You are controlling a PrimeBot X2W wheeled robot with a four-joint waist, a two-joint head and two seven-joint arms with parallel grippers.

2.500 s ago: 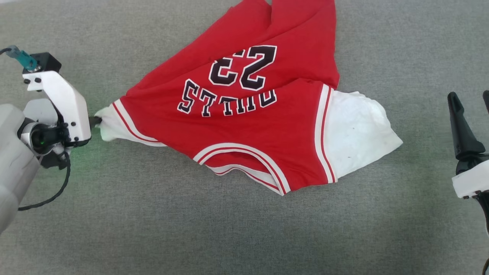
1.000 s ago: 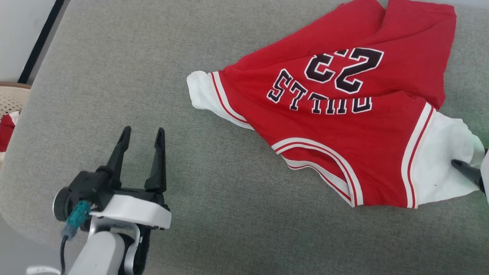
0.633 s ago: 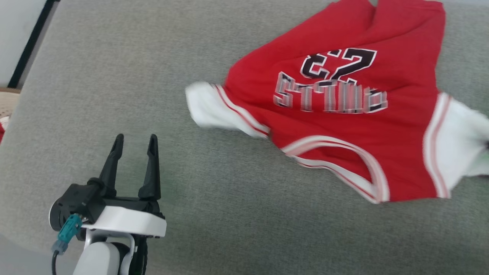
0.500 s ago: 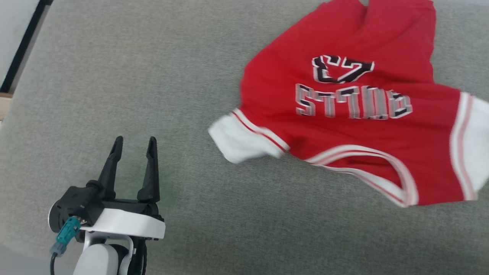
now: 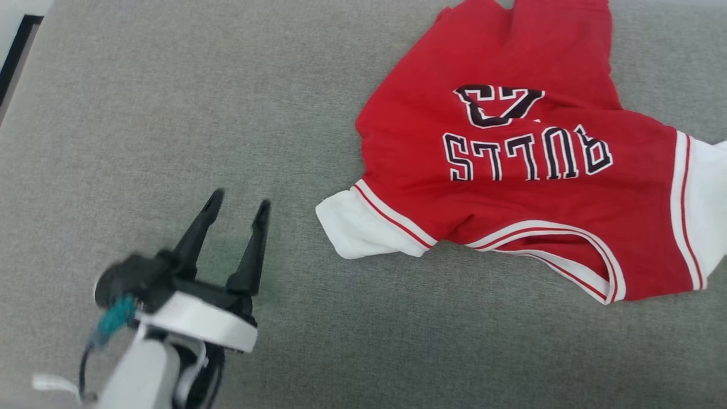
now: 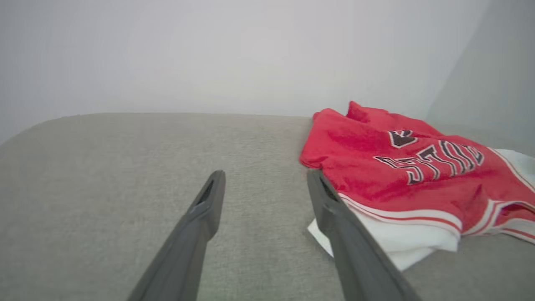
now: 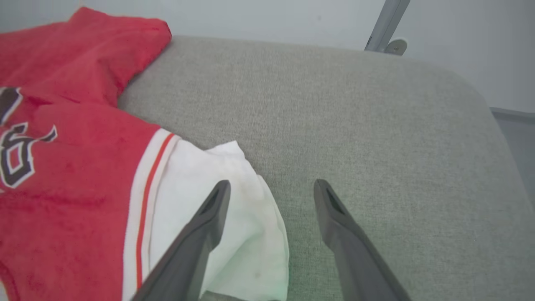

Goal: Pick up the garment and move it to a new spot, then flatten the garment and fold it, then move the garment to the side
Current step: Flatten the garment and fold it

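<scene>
The garment [image 5: 511, 193] is a red jersey with black "BULLS" lettering, lying crumpled on the grey cloth-covered table [image 5: 170, 113], its number partly folded under. Its left white sleeve [image 5: 358, 230] points toward my left gripper [image 5: 239, 199], which stands open and empty a short way to the sleeve's left. In the left wrist view the garment [image 6: 376, 184] lies just right of the open left gripper [image 6: 265, 173]. My right gripper [image 7: 271, 183] is open above the table, its left finger over the edge of the right white sleeve [image 7: 234, 200] of the garment [image 7: 62, 175], gripping nothing.
The table's left edge with a dark strip [image 5: 14, 51] shows at the upper left. In the right wrist view the table's rounded far corner [image 7: 468, 83] and a metal pole [image 7: 384, 25] stand before a pale wall. Bare grey cloth lies left of and in front of the garment.
The head camera has shifted. The garment was pulled to the right and toward me, and its number folded partly under. The right gripper, at the right sleeve a second ago, now stands open.
</scene>
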